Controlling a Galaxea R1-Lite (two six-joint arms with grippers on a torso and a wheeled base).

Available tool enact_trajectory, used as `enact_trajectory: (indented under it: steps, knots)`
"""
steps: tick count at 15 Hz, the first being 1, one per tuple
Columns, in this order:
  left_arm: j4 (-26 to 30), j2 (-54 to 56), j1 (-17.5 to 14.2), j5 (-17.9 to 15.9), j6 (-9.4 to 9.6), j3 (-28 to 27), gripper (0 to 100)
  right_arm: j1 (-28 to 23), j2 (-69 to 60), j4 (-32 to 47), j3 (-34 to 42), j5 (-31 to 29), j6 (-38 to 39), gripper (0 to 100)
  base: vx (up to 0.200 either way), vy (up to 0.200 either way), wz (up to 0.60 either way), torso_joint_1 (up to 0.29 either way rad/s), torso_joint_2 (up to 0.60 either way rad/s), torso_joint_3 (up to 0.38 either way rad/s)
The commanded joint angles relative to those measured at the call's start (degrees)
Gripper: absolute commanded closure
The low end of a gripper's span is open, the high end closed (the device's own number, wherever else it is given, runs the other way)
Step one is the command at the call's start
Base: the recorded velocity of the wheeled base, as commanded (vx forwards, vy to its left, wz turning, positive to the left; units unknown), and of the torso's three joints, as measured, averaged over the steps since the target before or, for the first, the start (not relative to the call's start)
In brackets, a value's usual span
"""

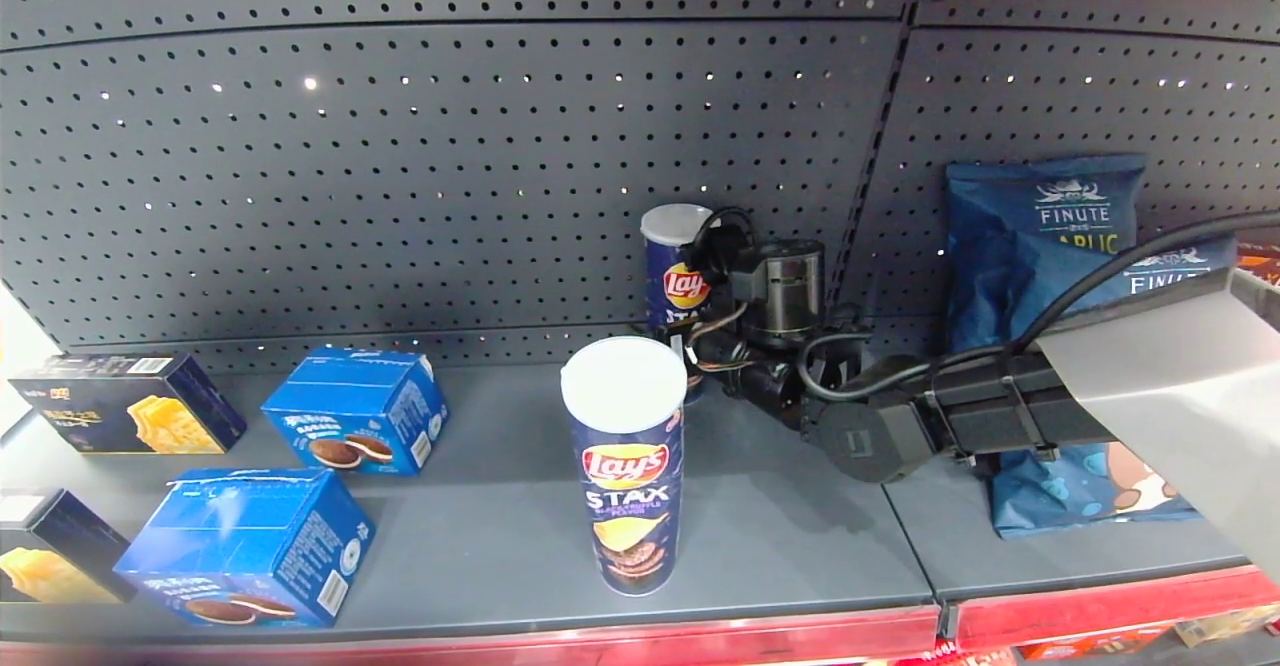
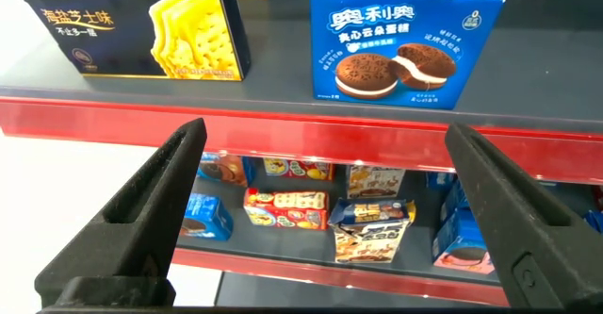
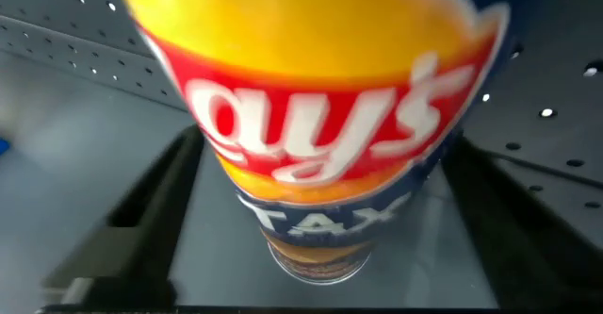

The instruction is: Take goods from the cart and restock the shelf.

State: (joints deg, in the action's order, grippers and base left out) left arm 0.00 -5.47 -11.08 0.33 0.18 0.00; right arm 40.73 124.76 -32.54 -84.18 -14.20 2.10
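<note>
Right gripper (image 3: 320, 144) spread, straddling rear can (image 1: 674, 281); can upright at back of shelf (image 1: 480, 516), against pegboard (image 1: 400, 176); front can (image 1: 625, 466) upright near shelf edge; left gripper (image 2: 325, 130) spread, empty, facing shelf's red lip below cookie box (image 2: 405, 36).

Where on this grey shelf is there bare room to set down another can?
Bare grey shelf between the blue cardboard cookie boxes and the front dark-blue chip can, and between that can and the blue snack bag. Crowded behind, around the right claw.
</note>
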Motion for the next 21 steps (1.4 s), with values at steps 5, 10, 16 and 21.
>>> enact_trajectory:
  steps: [5, 10, 16, 21]
  knots:
    - [0.00, -0.06, 0.01, 0.02, -0.01, 0.00, 0, 0.14, -7.86, -0.25, 8.24, -0.65, 0.10, 0, 0.000, 0.000, 0.00, 0.000, 0.00, 0.000]
    - [0.00, -0.06, -0.08, 0.02, -0.01, 0.00, 0, 1.63, -18.85, -3.76, 22.56, -2.23, -1.31, 0, 0.000, 0.000, 0.00, 0.000, 0.00, 0.000]
    - [0.00, -0.06, 0.01, 0.02, -0.01, 0.00, 0, 2.51, -36.34, -6.49, 40.14, -2.32, -3.94, 0, 0.000, 0.000, 0.00, 0.000, 0.00, 0.000]
    - [0.00, -0.06, 0.01, 0.02, -0.01, 0.00, 0, -3.20, -55.15, -5.70, 50.16, -4.43, -8.78, 0, 0.000, 0.000, 0.00, 0.000, 0.00, 0.000]
